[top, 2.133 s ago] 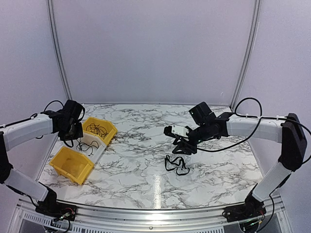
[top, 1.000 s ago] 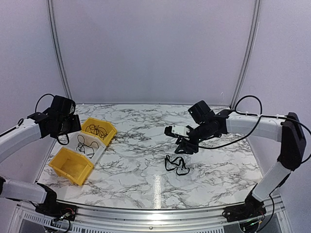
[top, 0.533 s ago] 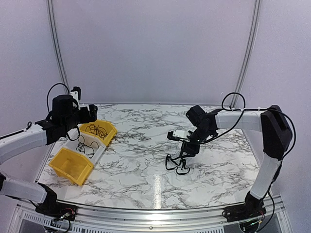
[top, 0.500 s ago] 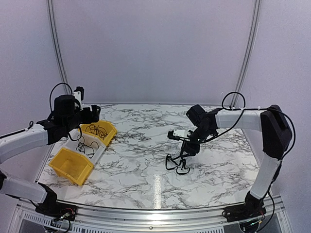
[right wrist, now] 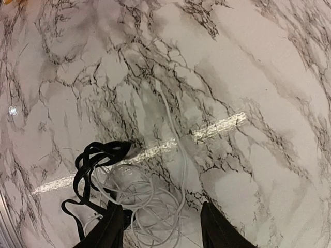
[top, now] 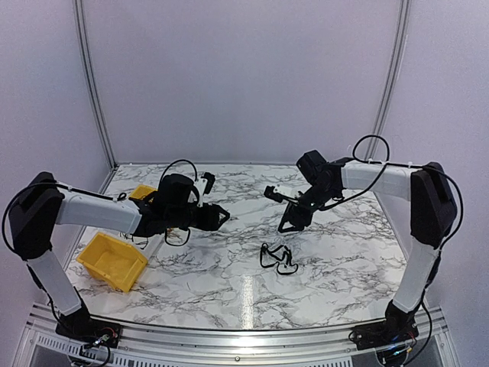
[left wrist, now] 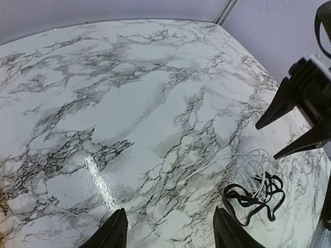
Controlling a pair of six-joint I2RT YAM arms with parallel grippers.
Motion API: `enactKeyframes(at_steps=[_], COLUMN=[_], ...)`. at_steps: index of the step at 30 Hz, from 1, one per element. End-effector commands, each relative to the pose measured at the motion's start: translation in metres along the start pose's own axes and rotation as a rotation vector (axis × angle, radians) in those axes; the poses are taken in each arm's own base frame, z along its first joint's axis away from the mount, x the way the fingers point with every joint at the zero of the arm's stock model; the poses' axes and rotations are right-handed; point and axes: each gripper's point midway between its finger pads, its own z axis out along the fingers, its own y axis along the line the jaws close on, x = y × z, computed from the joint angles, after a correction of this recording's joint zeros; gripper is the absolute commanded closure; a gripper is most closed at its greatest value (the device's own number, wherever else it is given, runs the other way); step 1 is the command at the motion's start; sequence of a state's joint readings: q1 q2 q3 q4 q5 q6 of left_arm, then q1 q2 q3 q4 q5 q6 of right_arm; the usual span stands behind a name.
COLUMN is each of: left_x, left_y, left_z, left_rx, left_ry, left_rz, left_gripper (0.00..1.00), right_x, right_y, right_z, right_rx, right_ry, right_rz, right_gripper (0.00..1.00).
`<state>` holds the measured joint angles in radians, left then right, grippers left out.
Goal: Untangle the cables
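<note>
1. The clump (top: 276, 258) lies on the table (top: 229, 283) near its middle, a little toward the right arm's side.
2. It is made of two things. One is a black cable (right wrist: 95, 160), flat and folded in loops. The other is a thin white cable (right wrist: 155, 199) wound in loose rings.
3. The black loops cross over the white rings at one side, so the two are not yet parted. One white strand runs out straight from the coil across the marble.
4. The right tool (right wrist: 160, 231) hangs over the clump, released, with its jaws spread and nothing between them. From above, its tips seem to stand just clear of the cables.
5. The left tool (left wrist: 170, 235) is also released, with only bare marble showing between its jaws. It points at the clump from the left and is well short of it.
6. A yellow bin (top: 113, 258) sits near the table's left edge. A second bin behind the left arm is mostly hidden, and I cannot tell what it holds.
7. My judgement is that the work on this clump has hardly begun, since neither cable is gripped or drawn out.
8. What is left, I judge:
   - each tool has to take hold of a different cable;
   - the black loops have to be drawn off the white rings;
   - the two cables have to be laid apart.
9. These views do not show whether other cables are already sorted.
</note>
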<state>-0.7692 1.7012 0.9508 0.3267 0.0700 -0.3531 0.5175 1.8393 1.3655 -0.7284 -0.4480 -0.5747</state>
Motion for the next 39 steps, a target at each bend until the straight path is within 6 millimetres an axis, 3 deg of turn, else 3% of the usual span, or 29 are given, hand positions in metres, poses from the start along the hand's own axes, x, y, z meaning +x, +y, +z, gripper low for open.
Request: enactKeyframes(at_steps=[1,4,9,13,20,23,26,29,32,36,39], left_x=[-0.012,-0.005,0.005,0.01,0.008,0.011,0.013,0.013,0.003,-0.027,-0.043], left_y=[0.005,0.016,0.018,0.023,0.031,0.032,0.029,0.024,0.013,-0.007,-0.024], left_z=[-0.001,-0.004,-0.012,-0.022,-0.036,-0.038,-0.038,-0.037,-0.04,-0.049,-0.054], left_rx=[-0.091,-0.15,-0.144,-0.164,-0.215,-0.217,-0.203,-0.179,-0.133,-0.057,0.001], left_ry=[-0.076,-0.061,-0.046,-0.05,-0.071,-0.06,-0.05,-0.046,-0.089,-0.19,-0.254], left_rz=[-0.115,-0.157,-0.192,-0.201,-0.197,-0.18,-0.184,-0.184,-0.15,-0.116,-0.107], left_gripper=[0.4,0.4,0.39,0.38,0.38,0.38,0.38,0.38,0.38,0.38,0.37], right_x=[-0.03,-0.033,-0.031,-0.016,0.016,0.022,0.021,0.003,-0.038,-0.094,-0.119], right_y=[-0.03,-0.039,-0.031,-0.032,-0.035,-0.034,-0.03,-0.029,-0.019,0.012,0.031], right_z=[0.013,0.027,0.05,0.067,0.075,0.077,0.076,0.063,0.031,-0.018,-0.045], right_rx=[0.042,0.027,0.017,0.11,0.199,0.192,0.185,0.192,0.164,0.078,0.03], right_ry=[-0.038,0.001,0.068,0.183,0.308,0.323,0.325,0.274,0.143,-0.067,-0.177], right_rz=[0.093,0.119,0.074,0.043,0.028,0.035,0.031,0.015,-0.016,-0.083,-0.11], right_gripper=[0.49,0.49,0.49,0.49,0.49,0.57,0.78,1.0,1.0,1.0,1.0])
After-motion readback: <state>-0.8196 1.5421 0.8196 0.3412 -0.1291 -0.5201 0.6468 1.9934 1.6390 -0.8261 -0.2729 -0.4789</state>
